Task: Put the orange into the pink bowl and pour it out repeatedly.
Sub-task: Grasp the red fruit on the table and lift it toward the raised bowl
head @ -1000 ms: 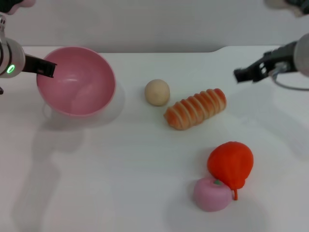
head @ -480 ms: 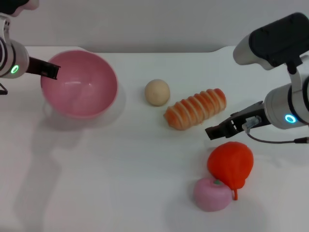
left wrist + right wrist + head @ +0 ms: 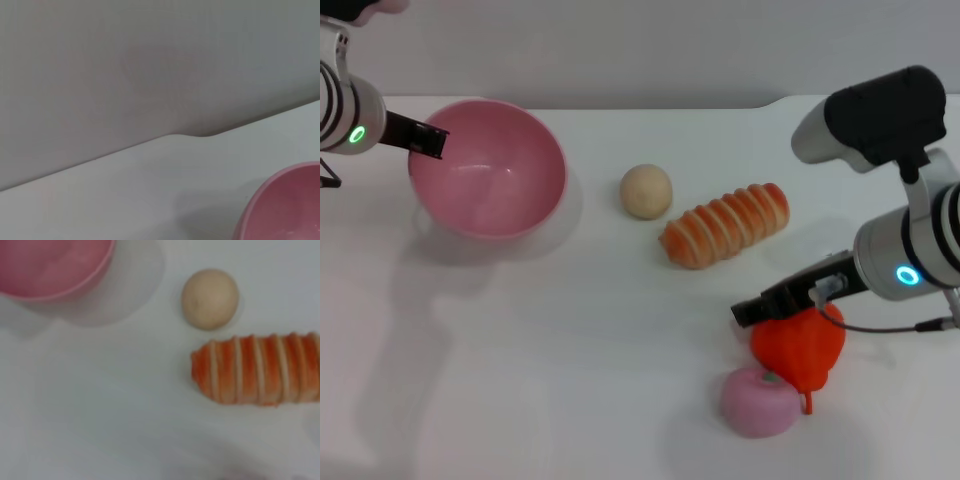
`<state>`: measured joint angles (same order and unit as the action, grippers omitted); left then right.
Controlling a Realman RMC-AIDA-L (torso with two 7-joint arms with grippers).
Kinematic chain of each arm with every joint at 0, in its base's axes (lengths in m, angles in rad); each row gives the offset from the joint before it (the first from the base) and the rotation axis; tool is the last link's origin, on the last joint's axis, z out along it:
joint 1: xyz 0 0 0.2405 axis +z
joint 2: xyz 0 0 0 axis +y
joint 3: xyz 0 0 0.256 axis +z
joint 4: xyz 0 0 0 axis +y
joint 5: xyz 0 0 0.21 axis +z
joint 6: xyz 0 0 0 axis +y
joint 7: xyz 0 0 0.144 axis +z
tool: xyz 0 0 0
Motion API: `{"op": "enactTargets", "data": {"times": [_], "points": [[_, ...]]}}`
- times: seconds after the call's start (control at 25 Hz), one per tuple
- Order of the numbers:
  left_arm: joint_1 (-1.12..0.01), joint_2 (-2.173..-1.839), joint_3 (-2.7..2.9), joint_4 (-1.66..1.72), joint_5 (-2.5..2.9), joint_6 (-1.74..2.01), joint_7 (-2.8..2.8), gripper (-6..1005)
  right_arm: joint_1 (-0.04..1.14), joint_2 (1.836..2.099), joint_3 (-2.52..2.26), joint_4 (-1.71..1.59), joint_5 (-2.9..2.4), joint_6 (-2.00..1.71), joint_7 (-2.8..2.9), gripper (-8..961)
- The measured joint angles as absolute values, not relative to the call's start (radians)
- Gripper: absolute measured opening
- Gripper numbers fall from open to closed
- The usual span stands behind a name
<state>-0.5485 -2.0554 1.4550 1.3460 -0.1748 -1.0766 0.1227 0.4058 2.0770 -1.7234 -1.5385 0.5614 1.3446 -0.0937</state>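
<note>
Glossy roundish orange [image 3: 800,347] (stemmed) beneath right gripper [image 3: 752,311].

Bowl [image 3: 488,180]: plain pink. Orange [image 3: 800,345]: bright red-orange, orange stem. Loaf [image 3: 725,224]: orange with cream stripes. Ball [image 3: 646,191]: pale beige. Small apple toy [image 3: 758,400]: pink, green spot on top. Table [image 3: 570,350]: white. Gripper fingers: black.

beige ball [image 3: 646,191] beside striped bread loaf [image 3: 724,224]; pink apple toy [image 3: 759,401] nearer front of white table [image 3: 570,340]
</note>
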Motion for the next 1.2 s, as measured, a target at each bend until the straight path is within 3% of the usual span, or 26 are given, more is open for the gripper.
{"op": "enactTargets", "data": {"times": [1.2], "points": [[-0.561, -2.055, 1.455, 1.319, -0.175, -1.075, 0.132, 43, 0.392, 2.076, -1.815, -1.526, 0.447, 1.332, -0.079, 773]]}}
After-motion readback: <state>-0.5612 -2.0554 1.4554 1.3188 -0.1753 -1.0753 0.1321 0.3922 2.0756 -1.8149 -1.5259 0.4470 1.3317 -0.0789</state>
